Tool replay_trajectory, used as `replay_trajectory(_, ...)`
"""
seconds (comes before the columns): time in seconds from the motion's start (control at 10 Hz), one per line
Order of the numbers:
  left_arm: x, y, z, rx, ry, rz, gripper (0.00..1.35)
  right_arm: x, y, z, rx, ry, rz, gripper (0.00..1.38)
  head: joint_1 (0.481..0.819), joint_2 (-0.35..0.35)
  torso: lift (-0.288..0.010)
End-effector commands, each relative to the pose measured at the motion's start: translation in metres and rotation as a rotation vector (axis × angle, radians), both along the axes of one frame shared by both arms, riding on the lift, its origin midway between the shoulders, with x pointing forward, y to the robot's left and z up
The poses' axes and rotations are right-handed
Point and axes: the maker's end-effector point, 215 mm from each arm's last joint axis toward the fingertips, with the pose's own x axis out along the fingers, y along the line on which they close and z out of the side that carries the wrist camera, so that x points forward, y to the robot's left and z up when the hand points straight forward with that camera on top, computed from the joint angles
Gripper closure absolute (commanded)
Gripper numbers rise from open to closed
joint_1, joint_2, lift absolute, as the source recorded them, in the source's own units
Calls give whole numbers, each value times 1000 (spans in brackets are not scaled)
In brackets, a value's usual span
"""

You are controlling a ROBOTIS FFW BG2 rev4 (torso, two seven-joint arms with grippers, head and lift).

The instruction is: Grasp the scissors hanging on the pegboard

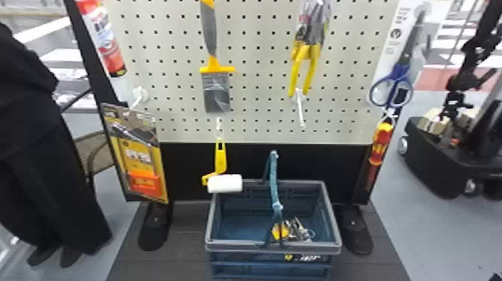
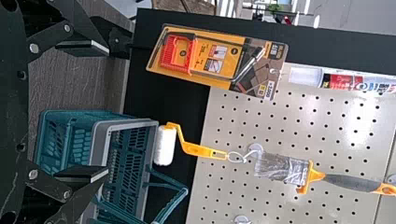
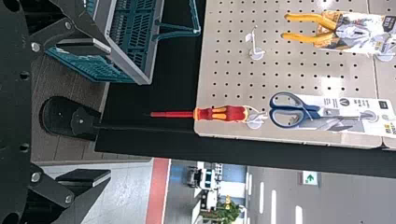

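The left pincer point(image 2: 100, 109) and the right pincer point(image 3: 105, 109) are both part open, holding nothing. Beyond them, the scissors point(image 3: 306, 111) are hanging on a card point(image 3: 348, 101) at the right edge of the pegboard point(image 1: 261, 56), above a screwdriver point(image 3: 219, 113); likely light, stiff, best pinched across the blue handles.

My head camera looks down at the pegboard point(image 1: 261, 123) and basket point(image 1: 231, 247). Both wrist cameras share them, turned sideways.

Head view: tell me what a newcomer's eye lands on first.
The pale pegboard fills the upper middle, hung with bright tools: yellow pliers near its top centre, the blue-handled scissors at its right edge. Below it a blue basket sits on the dark base, a white paint roller hanging by its back left corner.
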Motion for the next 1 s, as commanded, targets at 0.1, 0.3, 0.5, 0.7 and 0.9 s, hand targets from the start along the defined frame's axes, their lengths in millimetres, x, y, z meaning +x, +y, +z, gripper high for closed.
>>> replay_trajectory(0.1,-1,0,-1,-1,2,1,377,0,0,3,6,-8,-3,338,549,0,-100)
replay_trajectory(0.3,-1,0,-1,-1,2,1,377,0,0,3,6,-7,-4,337,549,0,-100)
replay_trajectory(0.5,-1,0,-1,-1,2,1,377,-1,-1,4,4,-11,-5,343,549,0,-100)
replay_trajectory(0.7,-1,0,-1,-1,2,1,377,1,0,10,6,-19,-2,337,549,0,-100)
replay_trajectory(0.9,-1,0,-1,-3,4,3,378,8,7,35,5,-46,11,329,549,0,-100)
